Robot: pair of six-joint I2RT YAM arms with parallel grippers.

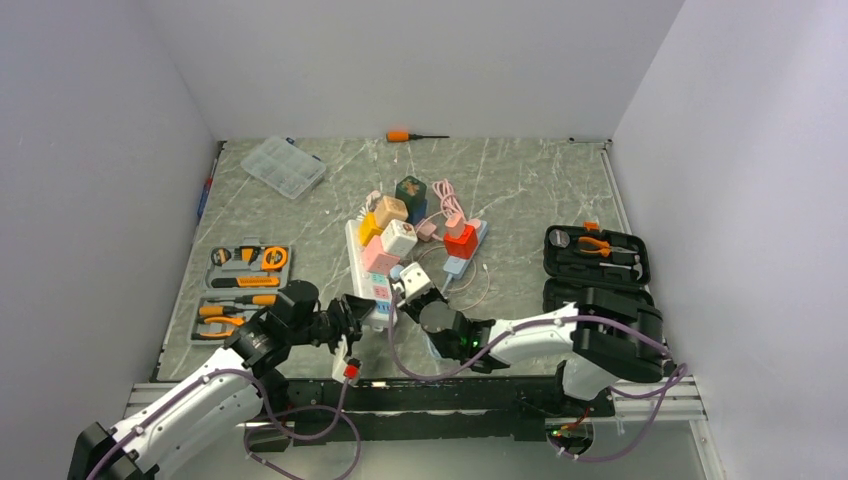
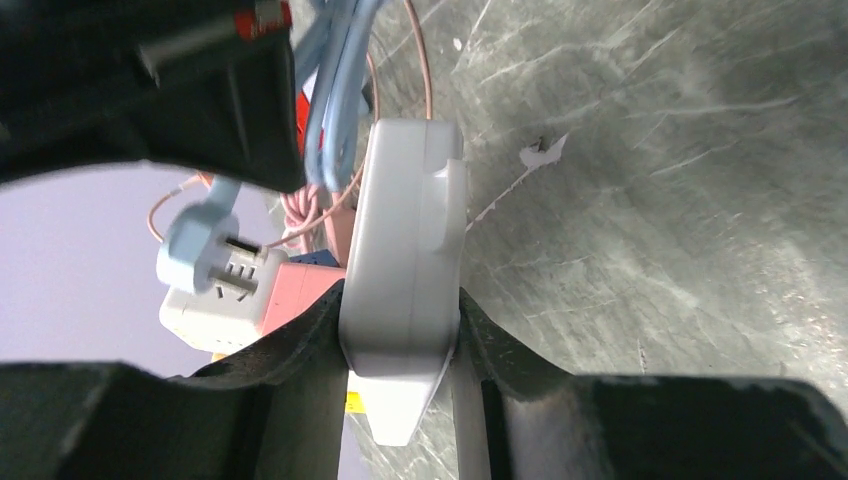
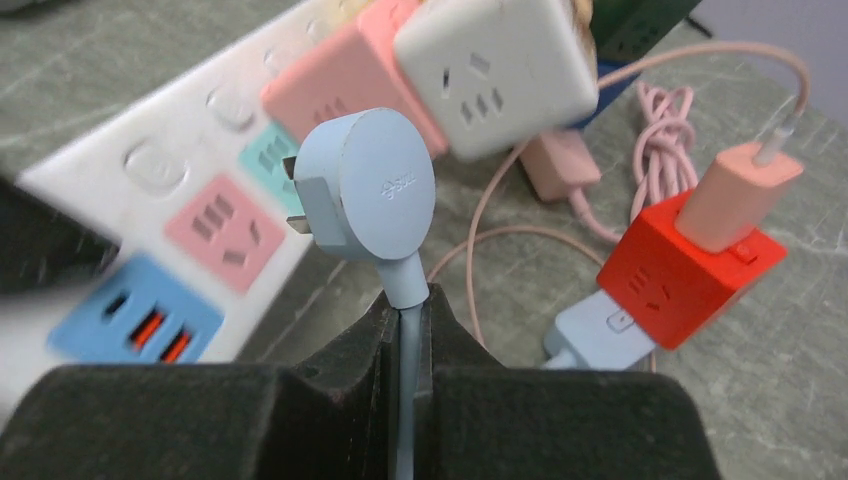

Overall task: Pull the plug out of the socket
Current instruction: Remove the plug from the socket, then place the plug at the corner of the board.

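Two arms were on this one, and we took it from the left. Out at nine o'clock lay an open tool tray with orange-handled tools. Just right of it the left gripper sat at seven o'clock of the socket. From its wrist view we saw its fingers clamped on both sides of the strip's white near end.

The socket lay mid-table on the marbled table, running from six toward eleven o'clock. A pink cube adapter and a white cube adapter were plugged in further along it.

Then the plug: a round pale-blue head, its prongs bare and pointing to nine o'clock, clear of the outlets. The right gripper was pressed tight on the blue cable just under that head, at six o'clock of it.

At three o'clock of the plug we spotted a red cube adapter carrying a peach charger. Farthest right, a black tool case lay open.
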